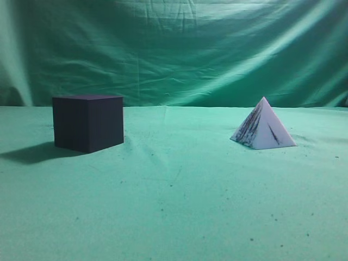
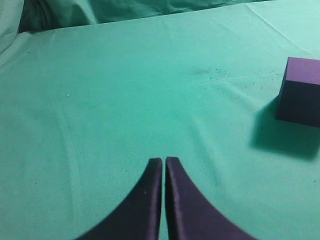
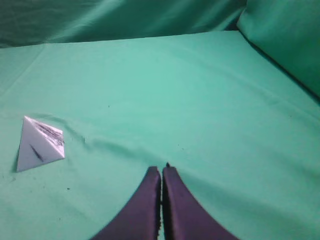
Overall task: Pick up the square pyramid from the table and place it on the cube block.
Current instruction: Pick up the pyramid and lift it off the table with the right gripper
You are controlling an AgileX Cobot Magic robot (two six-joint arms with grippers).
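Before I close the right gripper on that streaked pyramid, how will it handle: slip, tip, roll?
The square pyramid has faces sloping to a point, so shut fingers would probably slide upward; gripping low near the base seems safer. It sits flat on the table on a wide base, so tipping or rolling looks unlikely. It looks rigid and probably light.

Each end effector [image 2: 163, 161] [image 3: 161, 170] has two smooth, dark purple, curved, tapering fingers.
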